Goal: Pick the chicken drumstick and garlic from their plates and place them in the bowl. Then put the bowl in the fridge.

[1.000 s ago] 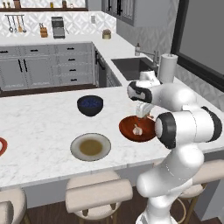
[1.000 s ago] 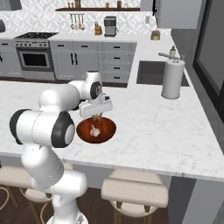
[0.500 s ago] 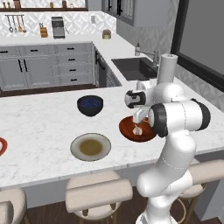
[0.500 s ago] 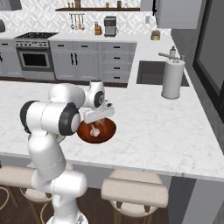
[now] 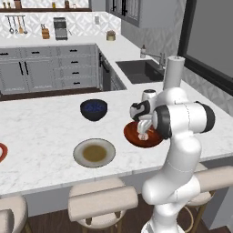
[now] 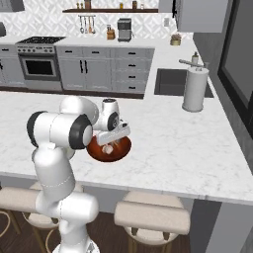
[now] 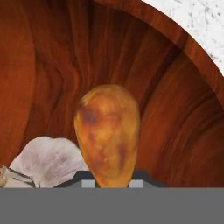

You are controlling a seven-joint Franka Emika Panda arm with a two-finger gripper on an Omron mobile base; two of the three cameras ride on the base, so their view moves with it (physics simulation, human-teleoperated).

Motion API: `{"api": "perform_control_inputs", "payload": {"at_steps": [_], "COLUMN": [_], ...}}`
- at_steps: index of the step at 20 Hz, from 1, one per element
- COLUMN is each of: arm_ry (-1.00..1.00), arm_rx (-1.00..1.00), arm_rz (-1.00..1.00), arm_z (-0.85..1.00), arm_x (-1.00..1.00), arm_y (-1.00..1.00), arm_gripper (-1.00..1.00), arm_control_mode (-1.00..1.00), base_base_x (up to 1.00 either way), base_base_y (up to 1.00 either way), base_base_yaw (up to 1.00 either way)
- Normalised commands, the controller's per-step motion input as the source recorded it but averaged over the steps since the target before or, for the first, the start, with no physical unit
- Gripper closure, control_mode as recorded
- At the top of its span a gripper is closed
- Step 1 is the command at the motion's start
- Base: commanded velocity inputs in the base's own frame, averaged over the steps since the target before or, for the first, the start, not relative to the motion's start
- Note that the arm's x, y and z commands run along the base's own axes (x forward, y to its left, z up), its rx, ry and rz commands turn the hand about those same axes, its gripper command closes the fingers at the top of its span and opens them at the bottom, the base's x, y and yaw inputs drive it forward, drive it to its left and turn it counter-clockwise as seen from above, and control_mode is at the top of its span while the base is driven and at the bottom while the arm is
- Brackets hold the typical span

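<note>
Jaws closed narrow on the chicken drumstick (image 7: 108, 133), which hangs bulb-end first over the inside of the bowl (image 7: 52, 65). Gripper (image 5: 144, 133) lowered into the reddish-brown bowl (image 5: 134, 134), which rests on the white marble table (image 5: 41, 132) near the table's front edge. Garlic (image 7: 46, 161) lying inside the bowl, just beside the drumstick and partly behind it (contact between the two cannot be told). From the right base view the gripper (image 6: 109, 144) sits over the bowl (image 6: 118, 152), with a pale lump, the garlic (image 6: 106, 148), beneath it. Grey-rimmed plate (image 5: 94, 153) with brown centre on the table, near the bowl, on its side away from the sink (image 5: 141, 71). Dark blue bowl (image 5: 93, 109) farther back from the front edge than the reddish-brown bowl. Red-rimmed plate (image 5: 2, 153) cut by the picture's edge, well apart from the bowl. Paper-towel roll (image 6: 194, 91) upright beside the sink (image 6: 178, 82), beyond the bowl.
</note>
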Motion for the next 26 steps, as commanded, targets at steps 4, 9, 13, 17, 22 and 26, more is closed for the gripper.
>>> {"api": "perform_control_inputs", "payload": {"at_steps": [4, 9, 13, 17, 22, 26], "arm_ry": [0.0, 0.01, 0.06, 0.03, 0.05, 0.0], "arm_rx": [0.0, 0.0, 0.0, 0.06, 0.35, 0.44], "arm_rz": [0.0, 0.0, -0.11, -0.31, -0.52, -0.54], "arm_z": [0.0, 0.03, 0.48, 0.67, 0.16, -0.06], "arm_x": [0.18, 0.02, -0.32, -0.63, -0.4, -0.27], "arm_y": [0.0, -0.03, -0.08, -0.44, -0.83, -0.52], "arm_gripper": [-1.0, -1.0, -1.0, -1.0, -1.0, -1.0], "arm_control_mode": [-1.0, -1.0, -1.0, -1.0, -1.0, -1.0], "base_base_x": [0.0, 0.0, 0.0, 0.0, 0.0, 0.0], "base_base_y": [0.0, 0.0, 0.0, 0.0, 0.0, 0.0], "base_base_yaw": [0.0, 0.0, 0.0, 0.0, 0.0, 0.0]}}
